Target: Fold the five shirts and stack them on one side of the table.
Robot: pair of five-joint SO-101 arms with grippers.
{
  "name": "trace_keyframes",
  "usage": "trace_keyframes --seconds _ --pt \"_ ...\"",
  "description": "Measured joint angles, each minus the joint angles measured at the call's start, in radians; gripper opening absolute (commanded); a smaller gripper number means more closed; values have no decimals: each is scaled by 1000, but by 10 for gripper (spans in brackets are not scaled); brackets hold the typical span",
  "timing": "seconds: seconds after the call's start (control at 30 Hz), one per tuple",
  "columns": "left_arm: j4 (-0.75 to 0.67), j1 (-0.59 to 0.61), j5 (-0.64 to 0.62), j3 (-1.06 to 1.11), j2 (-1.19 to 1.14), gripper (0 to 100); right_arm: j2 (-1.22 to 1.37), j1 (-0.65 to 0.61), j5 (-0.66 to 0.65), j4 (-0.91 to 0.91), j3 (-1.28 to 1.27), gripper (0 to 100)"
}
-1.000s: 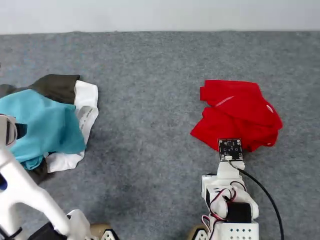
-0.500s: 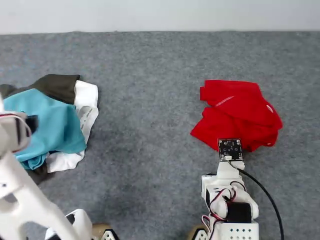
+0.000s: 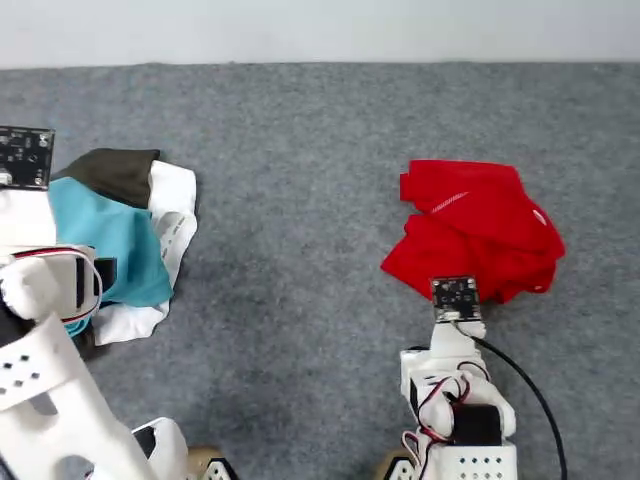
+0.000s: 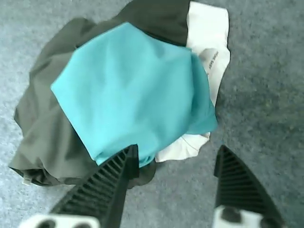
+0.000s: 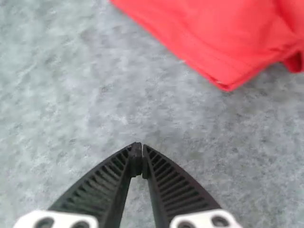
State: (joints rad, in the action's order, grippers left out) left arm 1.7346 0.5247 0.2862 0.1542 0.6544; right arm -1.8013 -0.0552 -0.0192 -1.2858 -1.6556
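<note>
My left pincer (image 4: 178, 154) gapes wide and empty, the teal shirt (image 4: 133, 90) just beyond its tips. My right pincer (image 5: 141, 152) is closed on nothing over the carpet (image 5: 57, 85), the red shirt (image 5: 223, 38) just ahead.

White arm shells (image 3: 45, 390); black ribbed tool fingers (image 5: 107, 185); black cable (image 3: 528, 383); circuit boards (image 3: 455, 296).

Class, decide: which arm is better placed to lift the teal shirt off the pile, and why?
Left. The left gripper, open, hangs over the teal shirt; the right gripper is shut, far off beside the red shirt.
</note>
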Motion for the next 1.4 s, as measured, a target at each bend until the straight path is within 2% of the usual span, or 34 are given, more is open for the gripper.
trace_keyframes --seconds 0.13,0.2,0.43,0.67,0.83,1.0,1.07,1.4 --pt "0 0 0 29 0 250 0 40 -137 72 80 124" --pt "0 0 0 38 0 250 -5 58 -160 98 109 135" --pt "0 0 -35 40 0 250 164 58 -210 129 259 40" --pt "0 0 -100 40 0 250 638 60 -221 71 623 41" --pt "0 0 -114 66 0 250 1048 63 -397 49 802 47" --pt "0 0 -114 83 6 250 1390 68 -563 31 982 229" --pt "0 0 -114 83 23 250 1496 74 -618 8 1049 262" --pt "0 0 -114 83 68 250 1792 80 -744 -17 1214 200"
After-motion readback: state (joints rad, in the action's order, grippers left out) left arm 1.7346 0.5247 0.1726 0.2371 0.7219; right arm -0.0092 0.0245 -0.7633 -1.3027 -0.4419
